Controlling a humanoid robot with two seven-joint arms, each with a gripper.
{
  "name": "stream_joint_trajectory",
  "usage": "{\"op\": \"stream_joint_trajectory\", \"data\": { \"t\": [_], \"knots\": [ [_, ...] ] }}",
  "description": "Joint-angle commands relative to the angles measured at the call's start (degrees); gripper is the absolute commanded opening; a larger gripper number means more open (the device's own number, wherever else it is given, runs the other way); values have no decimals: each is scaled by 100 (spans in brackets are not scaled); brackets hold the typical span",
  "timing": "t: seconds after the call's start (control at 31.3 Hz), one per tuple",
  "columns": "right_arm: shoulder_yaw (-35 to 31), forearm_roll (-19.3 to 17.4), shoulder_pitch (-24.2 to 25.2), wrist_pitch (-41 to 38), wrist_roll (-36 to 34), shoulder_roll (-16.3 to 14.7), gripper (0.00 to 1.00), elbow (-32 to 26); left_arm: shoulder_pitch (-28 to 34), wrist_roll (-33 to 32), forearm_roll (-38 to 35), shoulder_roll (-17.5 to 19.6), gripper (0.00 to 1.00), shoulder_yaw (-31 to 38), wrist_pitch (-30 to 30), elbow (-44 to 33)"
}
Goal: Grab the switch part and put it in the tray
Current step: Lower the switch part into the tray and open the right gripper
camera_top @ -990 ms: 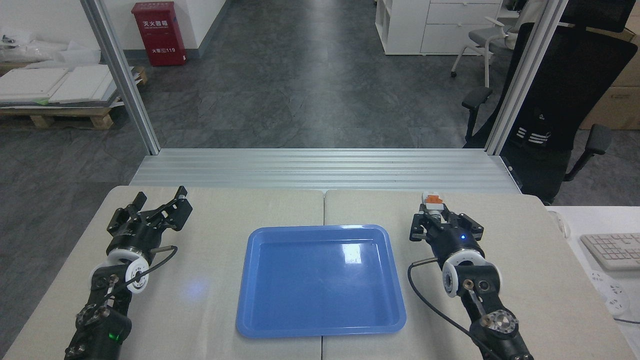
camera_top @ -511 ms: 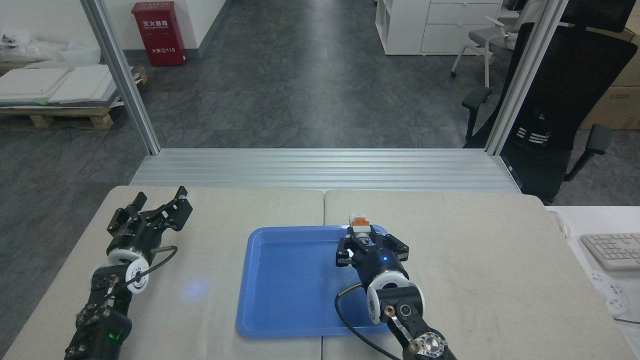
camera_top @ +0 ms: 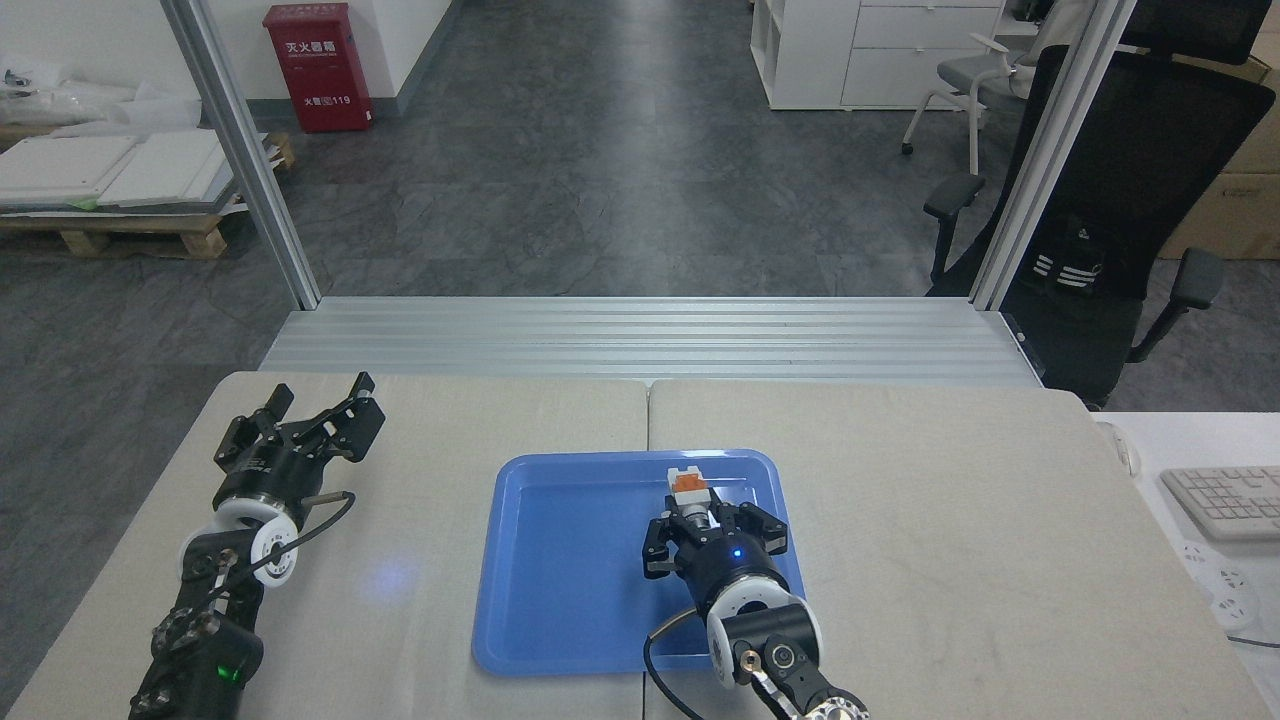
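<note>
The right pincer (camera_top: 693, 510), reaching forward over the tray (camera_top: 560, 560), grips the switch part (camera_top: 688, 487); the left pincer (camera_top: 318, 410) rests spread wide.

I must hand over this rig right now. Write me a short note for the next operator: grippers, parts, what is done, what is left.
Right gripper: shut on the switch, over the right part of the tray.
Left gripper: open, holding nothing, above the table left of the tray.
Done: switch picked up and brought over the tray.
Left: lower it if it is not down already, open the right gripper, then pull the arm clear. Whether the switch already touches the tray floor cannot be told.
</note>
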Motion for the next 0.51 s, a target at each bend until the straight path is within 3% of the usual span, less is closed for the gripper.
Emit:
{"op": "stream_joint_trajectory", "data": {
  "t": [0.0,0.48],
  "knots": [
    [27,97,133,-4,111,0,0,9,0,2,0,0,100,0,1,0],
    [-8,299,608,40,243,-88,0,-123,0,2,0,0,100,0,1,0]
  ]
}}
